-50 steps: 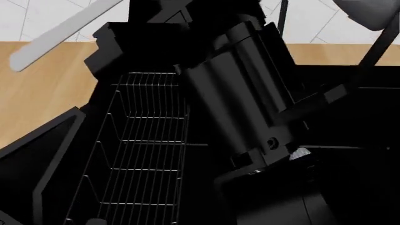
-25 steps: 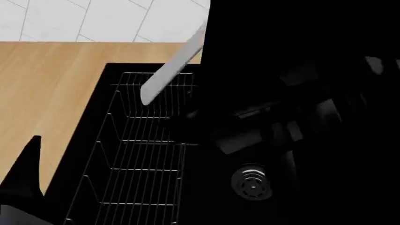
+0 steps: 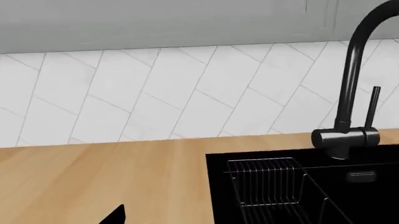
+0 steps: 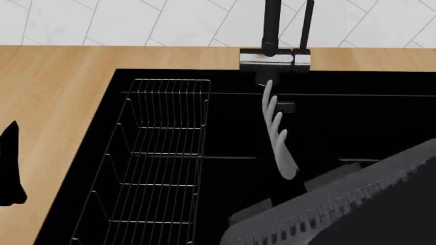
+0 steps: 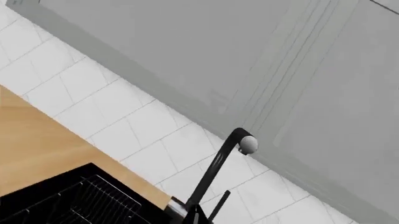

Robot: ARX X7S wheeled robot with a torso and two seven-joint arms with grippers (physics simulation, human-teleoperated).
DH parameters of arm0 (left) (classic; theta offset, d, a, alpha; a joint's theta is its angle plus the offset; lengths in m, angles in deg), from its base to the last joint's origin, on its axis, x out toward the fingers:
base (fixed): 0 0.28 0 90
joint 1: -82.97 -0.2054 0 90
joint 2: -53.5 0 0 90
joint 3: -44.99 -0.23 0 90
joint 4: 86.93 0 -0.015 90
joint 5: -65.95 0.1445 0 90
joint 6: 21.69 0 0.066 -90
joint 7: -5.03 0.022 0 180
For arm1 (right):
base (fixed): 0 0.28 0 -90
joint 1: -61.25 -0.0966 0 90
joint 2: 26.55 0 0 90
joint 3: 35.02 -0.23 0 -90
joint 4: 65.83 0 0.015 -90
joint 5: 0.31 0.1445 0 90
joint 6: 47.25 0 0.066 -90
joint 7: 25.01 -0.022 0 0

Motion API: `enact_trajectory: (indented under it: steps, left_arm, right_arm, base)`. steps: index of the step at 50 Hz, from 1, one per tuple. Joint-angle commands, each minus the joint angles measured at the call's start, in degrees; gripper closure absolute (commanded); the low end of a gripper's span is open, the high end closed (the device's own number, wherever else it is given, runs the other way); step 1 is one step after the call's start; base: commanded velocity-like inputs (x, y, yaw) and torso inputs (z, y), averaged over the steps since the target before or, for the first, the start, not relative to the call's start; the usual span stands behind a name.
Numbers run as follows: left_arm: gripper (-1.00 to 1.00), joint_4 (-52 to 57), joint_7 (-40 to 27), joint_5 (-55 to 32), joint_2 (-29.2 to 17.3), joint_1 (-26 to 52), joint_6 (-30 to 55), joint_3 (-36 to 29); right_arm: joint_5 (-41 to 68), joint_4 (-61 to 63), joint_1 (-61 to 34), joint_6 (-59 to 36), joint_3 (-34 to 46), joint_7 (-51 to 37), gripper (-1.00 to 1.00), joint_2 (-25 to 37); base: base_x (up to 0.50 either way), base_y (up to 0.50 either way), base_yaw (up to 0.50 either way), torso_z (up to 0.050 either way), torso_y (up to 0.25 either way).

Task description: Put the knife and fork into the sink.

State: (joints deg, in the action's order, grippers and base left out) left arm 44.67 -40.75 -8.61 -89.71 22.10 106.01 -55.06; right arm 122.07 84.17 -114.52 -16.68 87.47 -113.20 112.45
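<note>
Wooden bench (image 4: 54,92) was shown surrounding the sink (image 4: 354,117), with white tiles behind. A rack (image 4: 160,163) was set along the sink's left wall, and the faucet (image 4: 276,58) stood at its rear edge. The fork (image 4: 278,135) was seen over the basin, tines toward the faucet; its holder could not be seen. Neither gripper's state could be told. No knife was identified.
</note>
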Motion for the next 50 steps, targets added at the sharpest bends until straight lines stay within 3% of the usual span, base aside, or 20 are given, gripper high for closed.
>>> enact_trajectory:
  steps: [1, 9, 14, 20, 33, 50]
  left_arm:
    - [-1.0, -2.2, 0.05, -3.94, 2.58, -1.04, -2.36, 5.88]
    - [-1.0, -2.55, 0.68, 0.57, 2.98, 0.91, -1.76, 4.21]
    - [-1.0, -2.81, 1.41, 1.35, 3.19, 1.01, -1.82, 3.77]
    - [-1.0, -2.43, 1.32, 2.51, 2.65, -0.18, -3.0, 5.1]
    - [-1.0, -2.19, 1.24, 2.76, 2.44, 1.18, -2.73, 4.96]
    - [-1.0, -0.93, 0.42, 2.06, 2.15, 1.18, -2.54, 5.04]
  right_arm:
    - [-4.78, -1.21, -3.36, -5.49, 12.84, 0.81, 1.0, 1.01]
    - [-18.08, -17.87, -6.42, -20.98, 11.66, 23.58, 1.0, -0.65]
    - [-34.13, -25.72, -6.53, -24.64, 12.68, 42.07, 1.0, -2.22]
    - [-43.89, -38.59, -7.62, -22.15, 16.24, 57.12, 1.0, -3.71]
    - [-55.13, -54.7, -8.27, -20.49, 27.9, 70.88, 1.0, -8.39]
    - [-46.35, -59.06, 9.28, -8.88, 20.24, 65.53, 1.0, -6.79]
  base:
    - [0.0, 0.0, 0.0, 0.0, 0.0]
    - [0.0, 0.0, 0.0, 0.0, 0.0]
    - [0.0, 0.0, 0.0, 0.0, 0.0]
    - [0.0, 0.0, 0.0, 0.0, 0.0]
    - [0.0, 0.0, 0.0, 0.0, 0.0]
    - [0.0, 0.0, 0.0, 0.0, 0.0]
